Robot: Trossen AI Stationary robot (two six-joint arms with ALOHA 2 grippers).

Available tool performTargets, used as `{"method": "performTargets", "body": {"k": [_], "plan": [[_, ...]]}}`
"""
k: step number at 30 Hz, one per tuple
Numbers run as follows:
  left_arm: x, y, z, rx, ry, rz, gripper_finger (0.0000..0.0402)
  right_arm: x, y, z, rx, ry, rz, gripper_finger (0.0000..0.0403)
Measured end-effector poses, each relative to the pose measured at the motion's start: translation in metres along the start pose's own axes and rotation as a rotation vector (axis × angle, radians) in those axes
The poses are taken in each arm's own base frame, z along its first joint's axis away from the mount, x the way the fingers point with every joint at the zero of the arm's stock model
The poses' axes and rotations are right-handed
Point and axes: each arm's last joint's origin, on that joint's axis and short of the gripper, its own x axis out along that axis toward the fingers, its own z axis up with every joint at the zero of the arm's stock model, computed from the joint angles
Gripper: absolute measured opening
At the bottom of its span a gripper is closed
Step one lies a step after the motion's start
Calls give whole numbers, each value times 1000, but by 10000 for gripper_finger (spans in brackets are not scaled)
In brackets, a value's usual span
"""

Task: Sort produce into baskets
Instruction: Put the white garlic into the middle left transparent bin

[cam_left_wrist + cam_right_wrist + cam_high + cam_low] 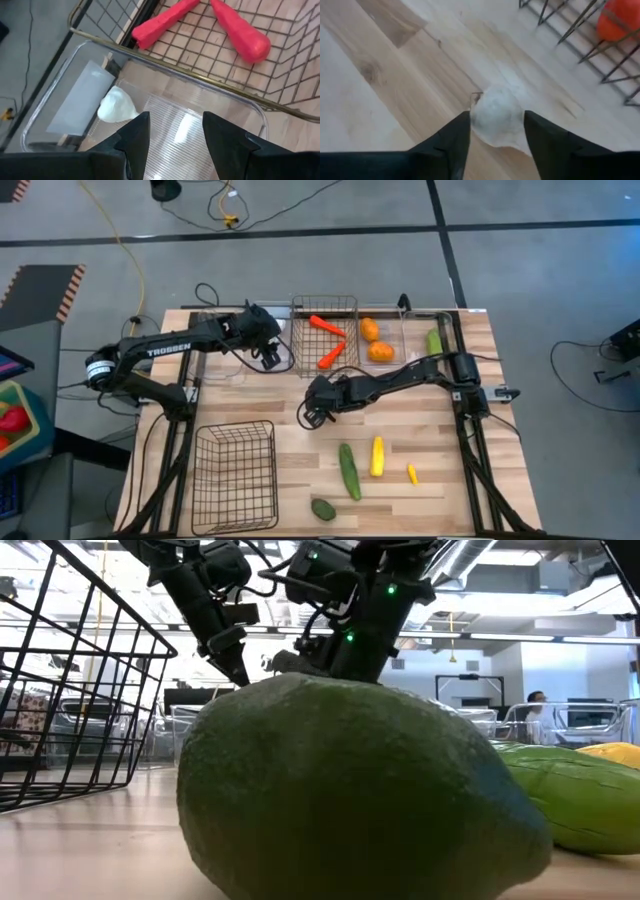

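Note:
My right gripper [313, 417] stands at the table's middle, fingers down on either side of a white garlic [497, 120] that lies on the wood. My left gripper [270, 360] hangs open over a clear bin [55, 100] at the far left, beside the small wire basket [325, 335]. Another white garlic [116, 106] lies in that bin, clear of the fingers. Two red-orange carrots [330, 340] lie in the small basket. Two orange fruits [375, 340] lie in a clear bin to its right. My right gripper has the garlic's two sides [476, 117] between its two fingers, which come slanting down from above. The garlic's underside rests on the table top.
A green cucumber [349, 470], a yellow squash [377, 456], a tiny yellow piece [412, 473] and a dark avocado [323, 509] lie on the near part of the table. The larger wire basket [235, 477] stands near left. Another cucumber [434, 340] lies in the far right bin.

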Motion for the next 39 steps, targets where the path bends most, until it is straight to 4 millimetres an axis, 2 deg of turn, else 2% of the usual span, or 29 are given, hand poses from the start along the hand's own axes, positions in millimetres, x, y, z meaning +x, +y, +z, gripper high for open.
{"method": "performTargets", "body": {"k": [7, 13, 19, 32, 39], "plan": [[-1, -6, 4, 33, -40, -9, 171, -6, -1, 3, 4, -9, 7, 129], [-1, -6, 5, 32, -46, -10, 171, -5, -1, 3, 5, -11, 9, 112], [-1, -6, 5, 29, -46, -9, 171, -4, -2, 5, 13, 2, 27, 130], [-1, -6, 5, 30, -46, -10, 171, -1, -9, 11, 41, 22, 39, 217], [-1, -6, 5, 30, -46, -10, 171, -1, -11, 12, 36, 25, 28, 226]]}}
